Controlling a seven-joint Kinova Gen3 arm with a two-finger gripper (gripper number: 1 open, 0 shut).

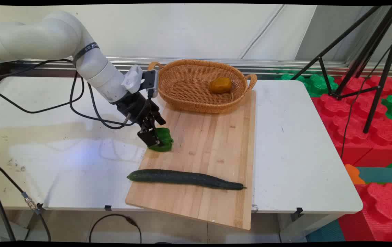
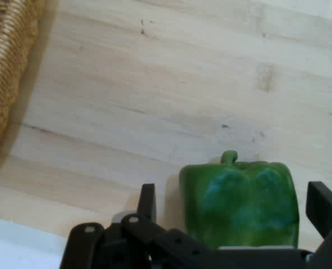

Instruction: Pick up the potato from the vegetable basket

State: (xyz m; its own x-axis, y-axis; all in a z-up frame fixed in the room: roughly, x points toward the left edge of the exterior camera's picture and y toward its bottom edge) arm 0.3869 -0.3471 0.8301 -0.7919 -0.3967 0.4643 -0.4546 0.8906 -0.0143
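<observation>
Gripper: my gripper (image 2: 233, 204) sits low at the board's left edge, fingers spread wide either side of the green pepper (image 2: 240, 204), gaps showing, so nothing is clamped.
Pepper: I see it resting on the wooden board (image 1: 209, 144), stem pointing away from the hand.
Cucumber: the cucumber (image 1: 185, 179) lies across the near end.
Basket: the basket (image 1: 185, 92), at the far end, holds a brownish potato (image 1: 220, 85).

Bright, even light with soft shadows (main view bowed at edges).

A green pepper (image 2: 240, 204), dark green cucumber (image 1: 185, 179), tan woven basket (image 1: 185, 97) and pale wooden board (image 1: 209, 151).
</observation>
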